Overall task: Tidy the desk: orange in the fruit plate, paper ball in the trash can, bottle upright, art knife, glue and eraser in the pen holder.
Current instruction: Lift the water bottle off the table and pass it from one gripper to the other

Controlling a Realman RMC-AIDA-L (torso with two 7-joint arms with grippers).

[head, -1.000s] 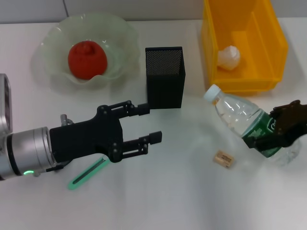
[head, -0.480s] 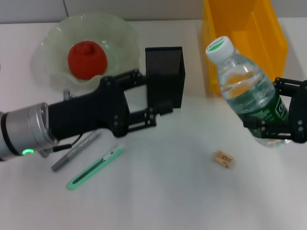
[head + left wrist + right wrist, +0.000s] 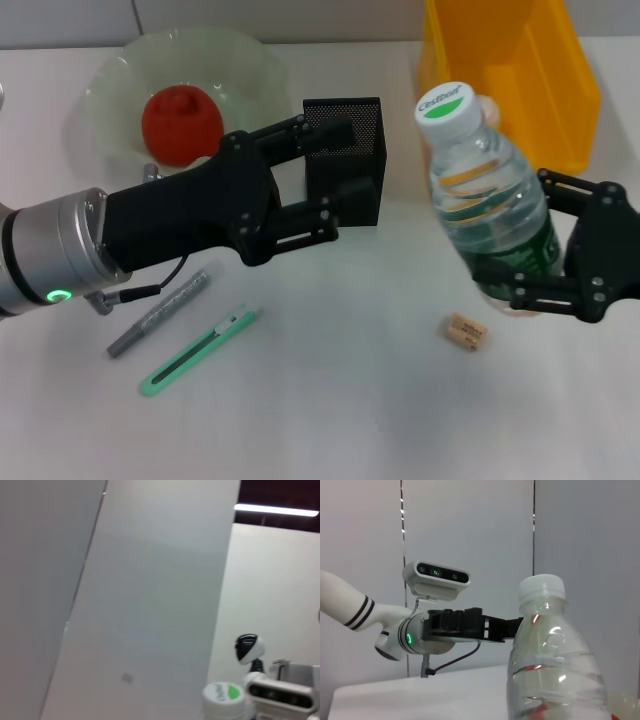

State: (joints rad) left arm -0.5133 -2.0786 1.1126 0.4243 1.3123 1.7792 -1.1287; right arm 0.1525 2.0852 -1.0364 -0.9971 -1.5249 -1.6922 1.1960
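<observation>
White worktop, pale walls

The worktop (image 3: 350, 420) is plain white; grey wall panels (image 3: 470, 540) stand behind, and a ceiling light strip (image 3: 277, 510) glows.

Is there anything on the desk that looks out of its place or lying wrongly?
Yes. The art knife, a grey pen-like stick and the eraser lie loose on the desk, outside the pen holder. The bottle is held in the right gripper, leaning slightly.
</observation>
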